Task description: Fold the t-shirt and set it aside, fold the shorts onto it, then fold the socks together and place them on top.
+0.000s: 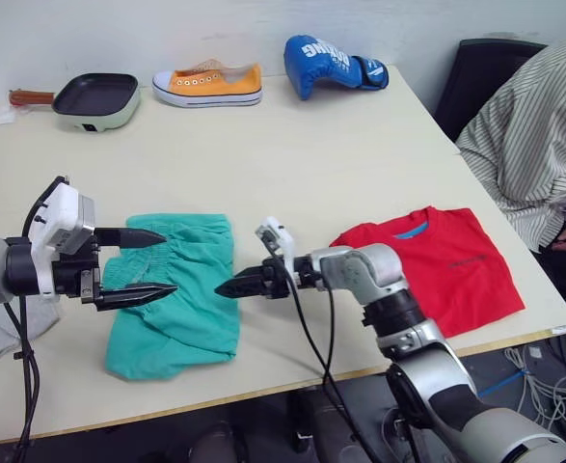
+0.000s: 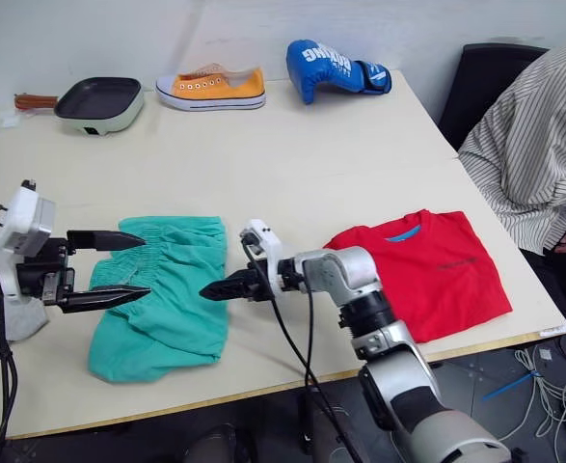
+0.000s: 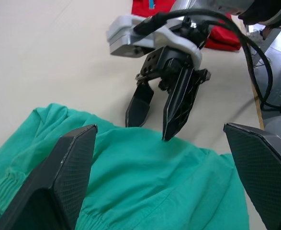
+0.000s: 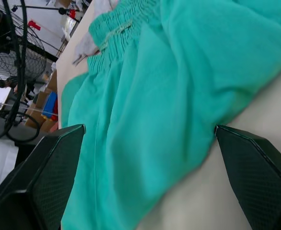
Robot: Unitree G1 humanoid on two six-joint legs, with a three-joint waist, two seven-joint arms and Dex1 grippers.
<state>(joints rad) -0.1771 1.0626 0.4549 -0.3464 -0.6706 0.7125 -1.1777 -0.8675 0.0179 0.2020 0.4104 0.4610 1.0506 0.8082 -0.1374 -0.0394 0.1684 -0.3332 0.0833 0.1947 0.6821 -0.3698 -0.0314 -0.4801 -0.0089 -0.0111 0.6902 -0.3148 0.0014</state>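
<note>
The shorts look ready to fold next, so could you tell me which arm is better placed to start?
Probably the right: the left claw hangs open over the shorts at their waistband end. The right claw is open too, but sits at their edge.

The shorts (image 1: 175, 289) are soft matt cloth (gathered at the waistband); the table (image 1: 292, 154) looks smooth and matt.

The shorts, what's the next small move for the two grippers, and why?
Probably close the right gripper on the shorts' edge. The red t-shirt already lies folded at the table's right side, while the shorts lie flat and partly folded. The left gripper is open over their waistband side and the right gripper is open with its tips at the opposite edge, neither holding cloth yet.
</note>
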